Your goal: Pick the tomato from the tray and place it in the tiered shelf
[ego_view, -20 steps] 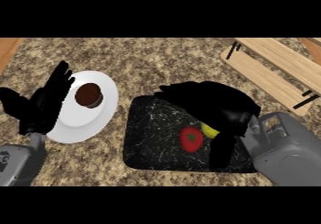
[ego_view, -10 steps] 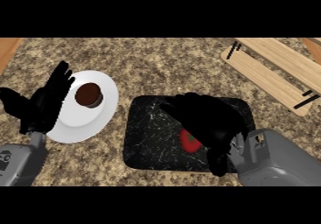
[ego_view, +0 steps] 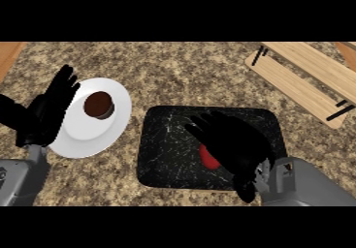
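You're looking down on a speckled brown-and-beige granite counter (ego_view: 187, 72) that fills nearly the whole view. At the upper left corner you can see a strip of orange-brown wood (ego_view: 5, 55) bordering the stone. The light falls evenly across the surface.

The right robot hand (ego_view: 234, 143) hides most of the tomato (ego_view: 207, 156); its grip cannot be told.

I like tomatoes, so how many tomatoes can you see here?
1. The tomato lies on the black tray, mostly covered by the right hand, with only a red part showing. More could be hidden under that hand.
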You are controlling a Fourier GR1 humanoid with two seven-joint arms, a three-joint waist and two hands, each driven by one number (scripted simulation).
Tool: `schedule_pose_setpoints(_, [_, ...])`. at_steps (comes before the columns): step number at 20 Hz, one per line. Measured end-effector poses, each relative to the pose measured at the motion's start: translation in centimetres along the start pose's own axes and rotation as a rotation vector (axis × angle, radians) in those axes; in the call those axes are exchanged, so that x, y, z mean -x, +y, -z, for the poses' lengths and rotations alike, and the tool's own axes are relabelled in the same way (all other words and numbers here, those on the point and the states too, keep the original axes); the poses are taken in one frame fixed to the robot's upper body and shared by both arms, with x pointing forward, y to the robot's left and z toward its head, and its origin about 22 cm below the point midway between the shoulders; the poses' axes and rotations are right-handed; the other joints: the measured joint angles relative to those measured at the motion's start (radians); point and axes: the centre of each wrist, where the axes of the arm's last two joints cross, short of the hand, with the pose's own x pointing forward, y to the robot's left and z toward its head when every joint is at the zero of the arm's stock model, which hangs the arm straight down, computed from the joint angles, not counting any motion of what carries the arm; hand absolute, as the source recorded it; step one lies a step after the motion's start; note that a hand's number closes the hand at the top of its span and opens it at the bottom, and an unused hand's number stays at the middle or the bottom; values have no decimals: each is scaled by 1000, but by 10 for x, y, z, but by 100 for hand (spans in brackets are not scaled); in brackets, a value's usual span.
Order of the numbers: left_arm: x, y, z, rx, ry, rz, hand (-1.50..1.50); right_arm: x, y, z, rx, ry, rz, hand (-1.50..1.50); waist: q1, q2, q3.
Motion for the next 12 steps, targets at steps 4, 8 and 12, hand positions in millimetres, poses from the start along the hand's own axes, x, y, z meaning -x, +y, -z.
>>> schedule_pose_setpoints(4, [8,2,-3,-4,1,1,0,7,6,4,-7,7,6,-150,0,0,0])
schedule_pose_setpoints(8, [4,-1,1,4,7,2,0,7,20,6,-4,8,14,-150,-1,1,0])
schedule_pose_setpoints(12, [3,-1,7,-1,5,0,0,9,27,12,-5,15,24,-150,-1,1,0])
